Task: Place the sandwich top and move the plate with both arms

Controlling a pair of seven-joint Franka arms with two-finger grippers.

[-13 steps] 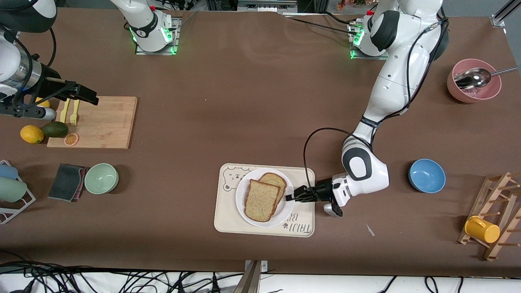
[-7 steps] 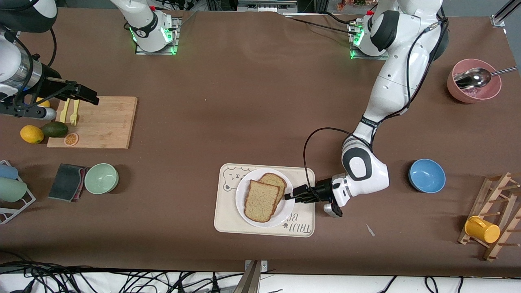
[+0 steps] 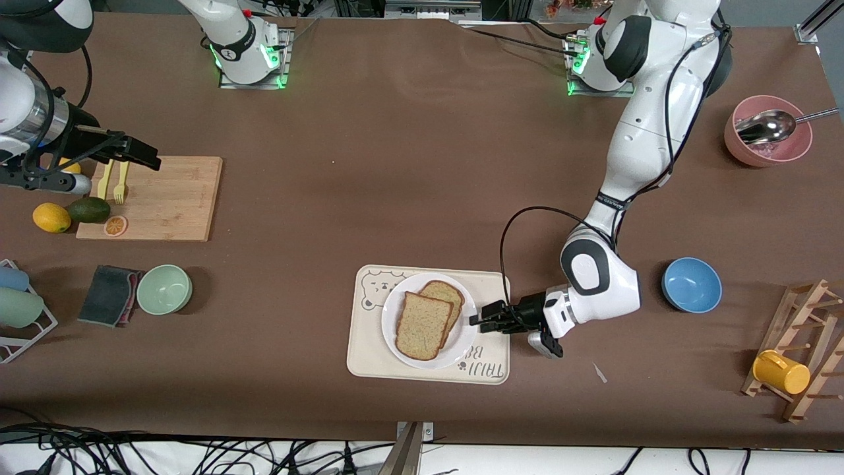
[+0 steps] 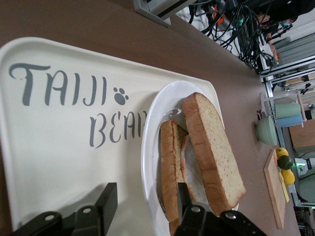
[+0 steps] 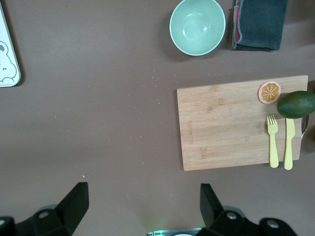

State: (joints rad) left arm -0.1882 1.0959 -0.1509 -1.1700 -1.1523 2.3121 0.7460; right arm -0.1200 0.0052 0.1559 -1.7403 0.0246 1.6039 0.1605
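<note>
The sandwich top, a speckled tan slice, leans on a lower slice on the white plate. Something white shows between the slices in the left wrist view. The plate sits on a cream bear tray. My left gripper is low over the tray, at the plate's edge toward the left arm's end. It is open, with the plate's rim between its fingers and nothing gripped. My right gripper waits open over the wooden cutting board's end.
The cutting board carries a yellow fork and knife, an orange slice and an avocado, with a lemon beside it. A green bowl and a dark cloth lie nearer the camera. A blue bowl, a pink bowl with a spoon and a wooden rack stand toward the left arm's end.
My left gripper has opened wider and drawn back a little from the sandwich toward the left arm's end. The slices rest free on the plate. The right arm has not moved.
</note>
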